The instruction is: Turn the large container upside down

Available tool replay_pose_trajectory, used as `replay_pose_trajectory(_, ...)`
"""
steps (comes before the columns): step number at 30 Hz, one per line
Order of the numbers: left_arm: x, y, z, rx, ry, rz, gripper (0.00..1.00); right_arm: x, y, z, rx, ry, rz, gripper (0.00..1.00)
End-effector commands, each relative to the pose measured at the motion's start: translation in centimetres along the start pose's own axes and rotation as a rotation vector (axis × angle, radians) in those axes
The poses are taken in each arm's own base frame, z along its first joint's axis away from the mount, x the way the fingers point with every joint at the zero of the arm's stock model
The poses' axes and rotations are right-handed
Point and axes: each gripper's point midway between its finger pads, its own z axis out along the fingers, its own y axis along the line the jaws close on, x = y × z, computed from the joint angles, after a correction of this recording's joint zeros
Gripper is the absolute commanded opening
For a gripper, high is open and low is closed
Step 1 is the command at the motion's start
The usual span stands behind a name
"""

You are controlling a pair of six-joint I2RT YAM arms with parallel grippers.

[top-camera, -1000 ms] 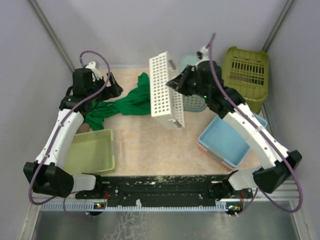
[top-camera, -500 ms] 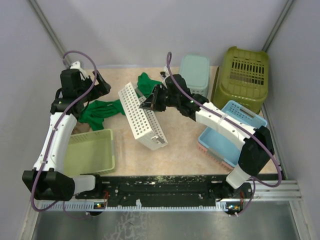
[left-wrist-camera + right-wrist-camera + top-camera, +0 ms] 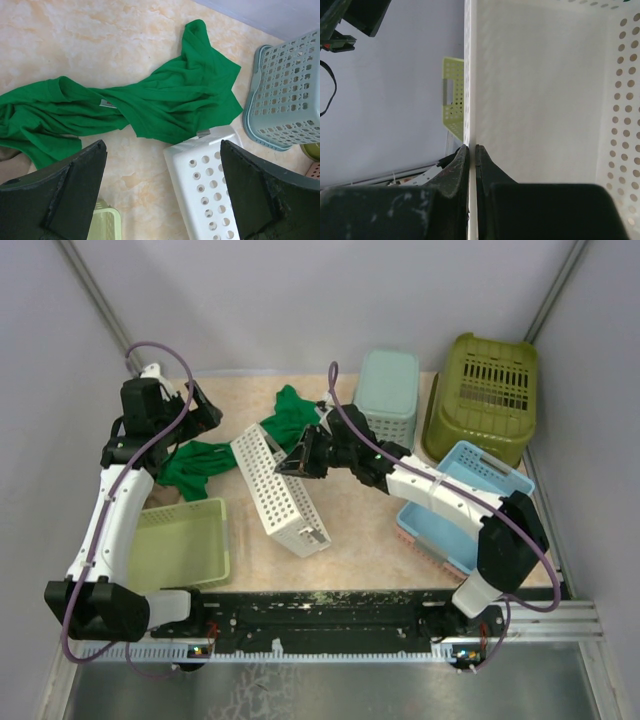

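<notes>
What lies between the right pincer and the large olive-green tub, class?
The pale teal mesh basket, beside the olive-green tub, seen in the top view.

Top external: high, behind the arm bases, looking down on the whole table (image 3: 360,540), far off. Left wrist: mid height, facing down past left gripper (image 3: 162,145) onto green cloth (image 3: 150,105), white perforated basket (image 3: 205,195) corner, teal mesh basket (image 3: 287,95); top view has all three. Right wrist: very close at right gripper (image 3: 471,148), looking along the basket wall toward light-green tray (image 3: 454,95); basket shared by all views
</notes>
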Motion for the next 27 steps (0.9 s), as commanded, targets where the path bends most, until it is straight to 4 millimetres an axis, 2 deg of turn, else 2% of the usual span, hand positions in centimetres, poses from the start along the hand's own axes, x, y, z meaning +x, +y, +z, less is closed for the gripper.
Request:
replay_pose_trajectory(1, -0.5, -0.3, -0.6, 0.023, -0.023, -0.021, 0.99, 0.0, 5.4, -1.8, -0.169, -0.04, -0.039, 0.0)
replay_pose_trajectory(10, -0.3, -0.9, -1.4, 0.06, -0.03, -0.023, 0.99, 1.3, 6.2, -2.6, -0.191, -0.056, -0.019, 0.0)
replay_pose_trajectory(27, 0.9, -1.5, -1.2, 0.116, -0.007, -0.02, 0.99, 3.9, 0.2, -2.8, -0.084, -0.06, 0.139, 0.0)
